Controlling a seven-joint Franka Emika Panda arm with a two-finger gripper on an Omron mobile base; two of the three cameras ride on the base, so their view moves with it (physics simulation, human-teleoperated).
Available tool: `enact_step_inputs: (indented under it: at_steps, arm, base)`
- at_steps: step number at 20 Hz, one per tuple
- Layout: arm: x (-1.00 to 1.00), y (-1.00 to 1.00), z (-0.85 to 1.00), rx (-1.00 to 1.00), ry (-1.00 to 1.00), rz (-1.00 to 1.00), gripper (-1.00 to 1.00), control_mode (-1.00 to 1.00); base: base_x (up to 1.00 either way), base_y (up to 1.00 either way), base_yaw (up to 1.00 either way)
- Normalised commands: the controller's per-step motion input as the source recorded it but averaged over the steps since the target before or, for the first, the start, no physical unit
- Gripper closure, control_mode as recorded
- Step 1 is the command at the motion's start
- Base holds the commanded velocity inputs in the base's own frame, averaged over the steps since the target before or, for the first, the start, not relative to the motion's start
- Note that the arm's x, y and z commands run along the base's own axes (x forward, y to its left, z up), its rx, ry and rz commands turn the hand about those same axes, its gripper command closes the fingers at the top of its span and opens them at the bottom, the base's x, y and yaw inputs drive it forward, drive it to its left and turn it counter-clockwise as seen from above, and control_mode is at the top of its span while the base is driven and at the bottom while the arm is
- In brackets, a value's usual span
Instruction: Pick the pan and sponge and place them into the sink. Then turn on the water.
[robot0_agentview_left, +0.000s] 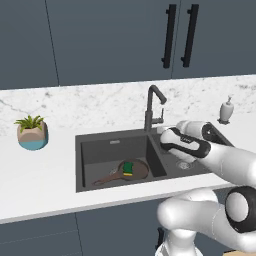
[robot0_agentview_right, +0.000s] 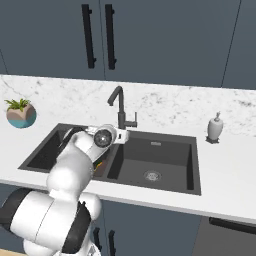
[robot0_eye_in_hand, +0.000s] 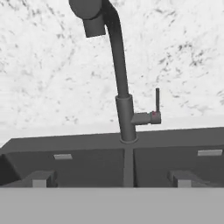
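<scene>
Inside left basin, one pan (robot0_agentview_left: 131, 171), one sponge (robot0_agentview_left: 128, 167); behind the sink, one faucet (robot0_agentview_left: 153, 107)

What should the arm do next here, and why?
Probably ease forward to the faucet's side lever and push it. The pan and sponge already lie in the sink's left basin, no water runs, and the open gripper faces the faucet.

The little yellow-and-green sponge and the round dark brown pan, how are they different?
The yellow-and-green sponge is a small bright block; the round dark brown pan is much bigger and dark. The sponge lies on the pan, which rests on the floor of the dark grey sink. The pan has a long handle; the sponge has none. Both are in the left basin.
</scene>
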Motion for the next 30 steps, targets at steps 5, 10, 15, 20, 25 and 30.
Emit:
enact_step_inputs:
  at_steps: [5, 10, 15, 20, 25, 30]
  arm:
    - [0.0, -0.35, 0.13, 0.02, -0.25, 0.09, -1.0, -1.0]
    - [0.01, -0.3, 0.0, 0.0, -0.23, 0.02, -1.0, -1.0]
    - [0.12, -0.26, 0.02, 0.0, -0.15, 0.0, -1.0, -1.0]
    - [0.24, -0.13, 0.34, 0.0, -0.02, 0.0, -1.0, -1.0]
    - [0.31, -0.12, 0.55, 0.02, 0.0, -0.01, -1.0, -1.0]
    - [0.21, -0.08, 0.22, 0.0, 0.0, 0.0, -1.0, -1.0]
  base:
    - [0.0, 0.0, 0.0]
    - [0.0, 0.0, 0.0]
    - [0.0, 0.0, 0.0]
    - [0.0, 0.0, 0.0]
    - [0.0, 0.0, 0.0]
    - [0.0, 0.0, 0.0]
